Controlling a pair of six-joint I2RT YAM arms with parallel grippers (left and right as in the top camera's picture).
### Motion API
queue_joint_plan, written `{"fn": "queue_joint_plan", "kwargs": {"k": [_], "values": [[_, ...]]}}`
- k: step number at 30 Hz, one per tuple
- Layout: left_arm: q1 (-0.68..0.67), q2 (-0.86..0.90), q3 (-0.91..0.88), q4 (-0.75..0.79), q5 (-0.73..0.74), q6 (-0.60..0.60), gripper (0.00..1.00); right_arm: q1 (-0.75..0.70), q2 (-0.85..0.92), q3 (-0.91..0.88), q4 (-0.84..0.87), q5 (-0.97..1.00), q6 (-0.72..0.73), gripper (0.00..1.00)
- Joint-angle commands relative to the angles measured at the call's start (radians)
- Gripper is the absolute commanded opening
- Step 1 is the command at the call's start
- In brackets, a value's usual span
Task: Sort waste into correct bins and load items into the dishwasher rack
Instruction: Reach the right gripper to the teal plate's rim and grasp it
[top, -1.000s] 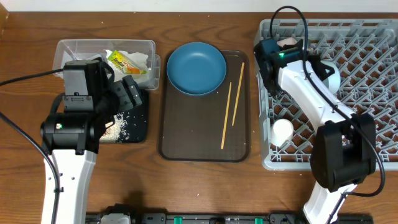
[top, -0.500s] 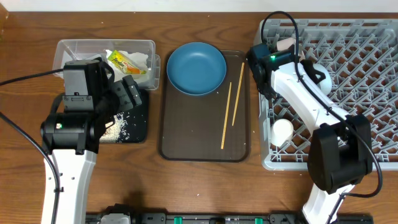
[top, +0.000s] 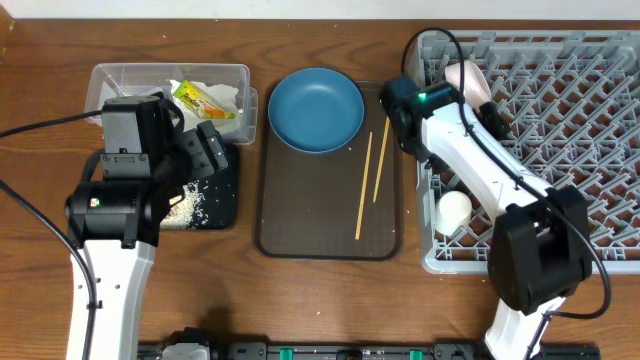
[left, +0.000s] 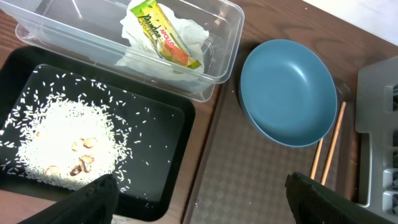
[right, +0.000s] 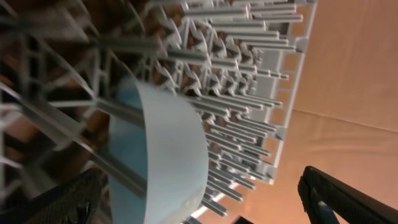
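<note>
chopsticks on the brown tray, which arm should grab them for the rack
Right, probably. The right gripper hangs open at the edge of the rack, just beside the chopsticks, and the rack is on its side. The left gripper sits over the black tray, farther off.

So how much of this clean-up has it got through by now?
Most of it. The napkins and wrapper lie in the clear tub, rice in the black tray. A white cup, cream bowl and light blue bowl sit in the rack. The left gripper and right gripper are open, holding nothing. Left: the dark blue bowl and two chopsticks on the brown tray.
</note>
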Motion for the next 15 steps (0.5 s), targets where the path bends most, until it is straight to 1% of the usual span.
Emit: {"fn": "queue_joint_plan", "kwargs": {"k": [1, 4, 7, 9, 10, 11, 13, 15], "values": [[0.004, 0.003, 0.023, -0.003, -0.008, 0.005, 0.89, -0.002, -0.084, 0.108, 0.006, -0.088, 0.002, 0.99], [0.004, 0.003, 0.023, -0.003, -0.008, 0.005, 0.89, -0.002, -0.103, 0.199, 0.039, -0.230, -0.015, 0.98], [0.004, 0.003, 0.023, -0.003, -0.008, 0.005, 0.89, 0.000, -0.108, 0.259, 0.114, -0.465, -0.016, 0.99], [0.004, 0.003, 0.023, -0.003, -0.008, 0.005, 0.89, 0.002, -0.108, 0.265, 0.201, -0.633, -0.022, 0.99], [0.004, 0.003, 0.023, -0.003, -0.008, 0.005, 0.89, 0.002, -0.102, 0.251, 0.271, -0.732, -0.022, 0.98], [0.004, 0.003, 0.023, -0.003, -0.008, 0.005, 0.89, 0.002, -0.096, 0.240, 0.321, -0.790, -0.014, 0.94], [0.004, 0.003, 0.023, -0.003, -0.008, 0.005, 0.89, 0.005, -0.068, 0.218, 0.400, -0.832, 0.053, 0.89], [0.004, 0.003, 0.023, -0.003, -0.008, 0.005, 0.89, 0.007, -0.020, 0.212, 0.436, -0.831, 0.121, 0.86]]}}
